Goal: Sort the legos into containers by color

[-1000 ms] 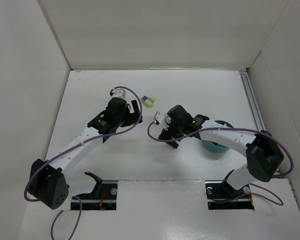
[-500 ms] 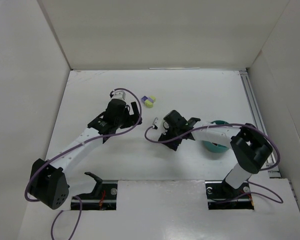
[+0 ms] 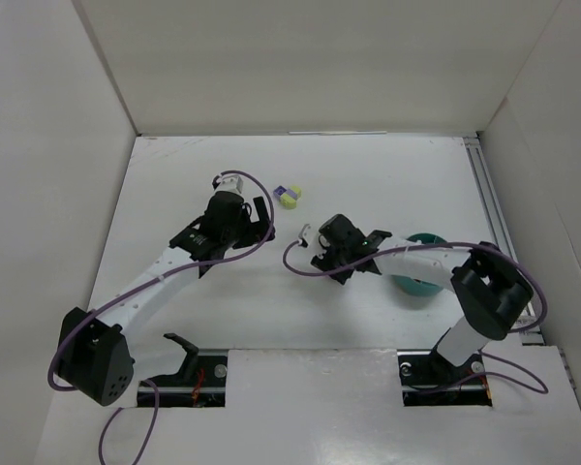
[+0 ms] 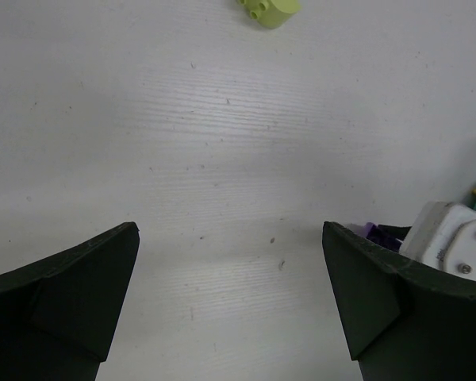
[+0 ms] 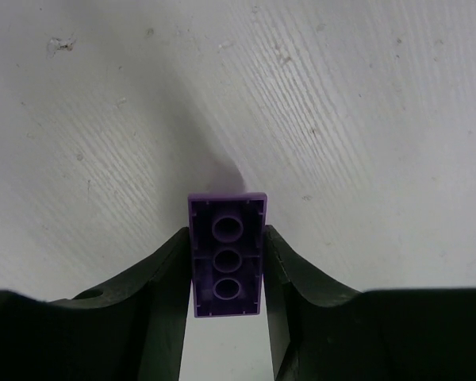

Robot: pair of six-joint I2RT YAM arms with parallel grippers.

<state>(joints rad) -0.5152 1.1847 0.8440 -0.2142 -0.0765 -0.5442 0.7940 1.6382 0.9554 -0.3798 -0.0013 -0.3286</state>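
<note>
Carrying a purple brick [image 5: 226, 258] looks to be the step in hand: the right end effector [image 5: 226, 238] is clamped on its long sides, hollow underside toward the wrist camera, apparently just above the surface [image 5: 357, 111]. The teal bowl [image 3: 418, 283] sits off to its right, half hidden under the forearm. Next it must swing there and release over the purple compartment (which one cannot be seen). The left end effector [image 4: 228, 262] hangs apart and holds nothing, a pale green piece [image 4: 270, 9] ahead of it.

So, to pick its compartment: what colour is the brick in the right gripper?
Purple. The brick shows best in the right wrist view.
</note>
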